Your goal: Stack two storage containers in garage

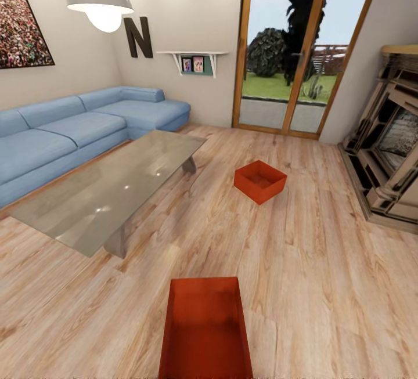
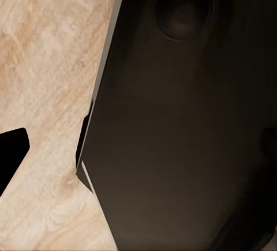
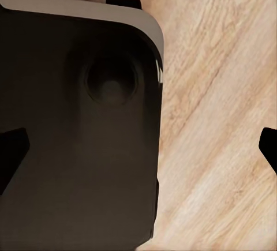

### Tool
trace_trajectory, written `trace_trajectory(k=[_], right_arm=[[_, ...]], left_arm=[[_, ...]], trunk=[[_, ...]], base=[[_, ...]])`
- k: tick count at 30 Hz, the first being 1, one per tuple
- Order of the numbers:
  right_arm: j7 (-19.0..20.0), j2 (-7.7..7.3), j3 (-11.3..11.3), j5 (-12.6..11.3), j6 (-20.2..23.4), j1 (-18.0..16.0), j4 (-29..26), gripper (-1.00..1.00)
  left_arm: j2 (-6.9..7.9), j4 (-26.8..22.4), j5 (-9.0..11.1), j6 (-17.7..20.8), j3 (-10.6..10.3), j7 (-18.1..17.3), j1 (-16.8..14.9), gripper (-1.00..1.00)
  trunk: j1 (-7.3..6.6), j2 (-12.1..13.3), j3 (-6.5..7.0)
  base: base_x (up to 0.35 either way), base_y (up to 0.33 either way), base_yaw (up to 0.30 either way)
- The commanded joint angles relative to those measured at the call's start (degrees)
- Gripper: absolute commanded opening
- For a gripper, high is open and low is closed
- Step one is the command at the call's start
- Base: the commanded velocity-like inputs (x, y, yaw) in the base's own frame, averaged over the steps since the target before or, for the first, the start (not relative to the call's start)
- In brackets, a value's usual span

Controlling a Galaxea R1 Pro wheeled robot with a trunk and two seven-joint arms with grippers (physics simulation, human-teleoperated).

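Presently, contents of the living room as they stand:

Item one: a red-orange, lidless rectangular storage container on the light wood-plank floor, right at the robot's feet, its long side running away from the viewer, cut by the lower edge of the head view. Nothing can be seen inside it.

Item two: a matching red-orange container, set cornerwise on the same planks, well apart from the first, between the far end of the grey glass-topped coffee counter and the stone fireplace.

Item three: a blue sectional sofa along the left wall, beyond the glass counter; wood-framed glass doors at the back.

Item four: the left hand and right hand. Each wrist view looks down on planks past a dark body panel of the robot, with only black finger edges at the frame sides. Whether either hand is open or closed, I cannot tell; neither is seen holding anything.

Condition: both containers sit in the living room; nothing has reached the garage.

Handling note, as judgement: the near container looks the natural first pick. Lower both hands squarely to its thin side walls and keep it level when lifting.
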Motion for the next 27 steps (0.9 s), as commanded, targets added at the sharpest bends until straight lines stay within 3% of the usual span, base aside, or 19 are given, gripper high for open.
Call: trace_trajectory(k=[1,27], right_arm=[[0.0,0.02,0.5,-0.5,-0.3,-0.1,0.2,1.0],[0.0,0.09,0.5,-0.5,-0.3,-0.1,0.2,1.0]], left_arm=[[-0.02,0.0,0.0,-0.1,0.4,0.0,0.0,1.0],[0.06,0.0,0.0,-0.1,0.4,0.0,0.0,1.0]], trunk=[[0.0,0.0,-0.13],[0.0,0.0,-2.46]], base=[[0.0,0.0,0.0],[0.0,0.0,0.0]])
